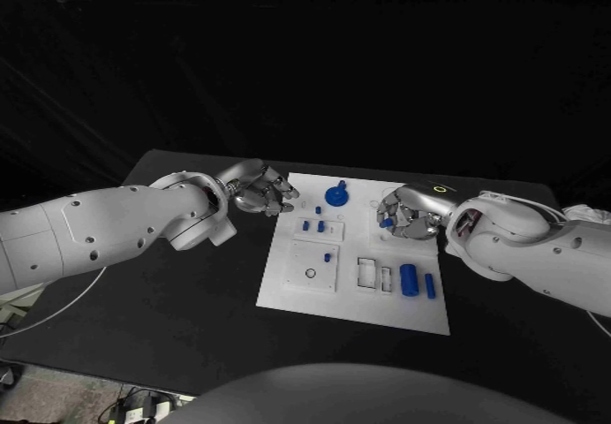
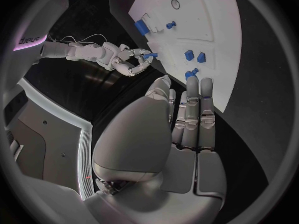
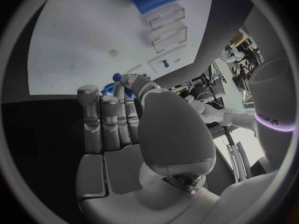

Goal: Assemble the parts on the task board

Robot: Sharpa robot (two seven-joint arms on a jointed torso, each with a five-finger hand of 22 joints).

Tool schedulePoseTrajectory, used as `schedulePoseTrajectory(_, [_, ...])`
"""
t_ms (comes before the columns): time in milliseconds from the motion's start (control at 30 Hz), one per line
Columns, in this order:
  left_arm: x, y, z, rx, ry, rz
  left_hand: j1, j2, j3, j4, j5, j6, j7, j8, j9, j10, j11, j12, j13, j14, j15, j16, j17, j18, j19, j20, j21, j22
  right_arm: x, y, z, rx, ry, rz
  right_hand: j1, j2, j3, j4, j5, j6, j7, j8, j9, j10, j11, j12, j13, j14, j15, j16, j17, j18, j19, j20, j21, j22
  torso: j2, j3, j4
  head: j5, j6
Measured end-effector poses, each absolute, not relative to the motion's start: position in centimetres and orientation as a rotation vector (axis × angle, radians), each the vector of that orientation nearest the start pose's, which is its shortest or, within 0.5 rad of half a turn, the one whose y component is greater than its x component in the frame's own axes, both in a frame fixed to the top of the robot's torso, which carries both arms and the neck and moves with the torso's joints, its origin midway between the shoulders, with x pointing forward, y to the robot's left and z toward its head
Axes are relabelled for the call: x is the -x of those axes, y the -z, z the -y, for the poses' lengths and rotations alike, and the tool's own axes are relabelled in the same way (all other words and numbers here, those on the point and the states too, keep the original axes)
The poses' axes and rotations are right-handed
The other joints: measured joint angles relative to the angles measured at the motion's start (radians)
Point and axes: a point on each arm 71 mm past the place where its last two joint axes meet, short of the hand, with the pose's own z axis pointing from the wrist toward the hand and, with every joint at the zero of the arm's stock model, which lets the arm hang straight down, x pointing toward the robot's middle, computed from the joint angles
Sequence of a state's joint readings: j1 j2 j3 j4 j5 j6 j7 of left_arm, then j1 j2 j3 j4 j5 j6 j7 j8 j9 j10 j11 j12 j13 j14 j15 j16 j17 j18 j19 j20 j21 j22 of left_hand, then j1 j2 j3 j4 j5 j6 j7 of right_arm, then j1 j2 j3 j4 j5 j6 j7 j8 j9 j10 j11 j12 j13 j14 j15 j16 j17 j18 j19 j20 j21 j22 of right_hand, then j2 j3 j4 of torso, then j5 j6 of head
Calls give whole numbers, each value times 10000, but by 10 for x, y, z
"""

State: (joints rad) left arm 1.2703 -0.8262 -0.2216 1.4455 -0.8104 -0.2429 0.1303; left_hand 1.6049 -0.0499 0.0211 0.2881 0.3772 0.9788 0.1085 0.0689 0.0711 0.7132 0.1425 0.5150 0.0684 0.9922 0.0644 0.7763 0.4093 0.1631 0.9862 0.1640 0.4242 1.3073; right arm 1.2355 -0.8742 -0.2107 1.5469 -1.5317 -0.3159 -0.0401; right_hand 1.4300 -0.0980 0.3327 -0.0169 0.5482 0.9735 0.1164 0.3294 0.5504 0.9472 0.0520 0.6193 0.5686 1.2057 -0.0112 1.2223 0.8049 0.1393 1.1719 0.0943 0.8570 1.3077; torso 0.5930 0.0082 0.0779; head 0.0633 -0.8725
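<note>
The robot's right hand (image 1: 410, 212) hovered over the far right corner of the white rectangular task board (image 1: 299, 296) on the black desk (image 1: 191, 327), its fingers (image 3: 106, 117) curled around a small blue plastic part (image 2: 152, 56) pinched at their tips. The left hand (image 1: 259, 189) hung just off the board's far left corner, fingers loosely bent and holding nothing. Between the two hands stood a round blue knob-like part (image 1: 336, 193), with smaller blue pegs (image 1: 313, 225) seated in recesses nearer the left hand. A blue cylinder (image 1: 409, 279) lay at the board's right side, its long axis running from the robot toward the far edge, directly nearward of the right hand. By that layout, the right hand appeared better placed to seat its piece.
</note>
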Motion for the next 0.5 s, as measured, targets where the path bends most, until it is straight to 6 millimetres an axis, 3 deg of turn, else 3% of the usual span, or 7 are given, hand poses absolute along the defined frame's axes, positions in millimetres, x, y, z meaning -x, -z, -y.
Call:
schedulePoseTrajectory(200, [-485, 222, -214, 2888, 10116, -18794, 40, 40, 0, 0, 0, 0, 0, 0, 0, 0, 0, 0, 0, 0, 0, 0, 0, 1, 0, 0, 0, 0, -452, 195, 193, 3381, -6951, -17163, -5, 5, 0, 0, -222, -57, 53, 33, 0, 10, 9, -70, -76, -73, 4, -34, -70, -2, -76, 4, 0, 0, -3, -9, -5, 13, 0])
schedulePoseTrajectory(500, [-485, 227, -209, 2870, 10166, -18893, 40, 40, 0, 0, 0, 0, 0, 0, 0, 0, 0, 0, 0, 0, 0, 0, 1, 0, 0, 0, 0, 0, -440, 195, 143, 3444, -8358, -18035, -69, 66, 0, 0, -467, -163, 45, 34, 1, 25, 25, -132, -114, -73, 4, -34, -19, -1, -112, 41, -1, 0, -49, -18, -10, 40, 0])
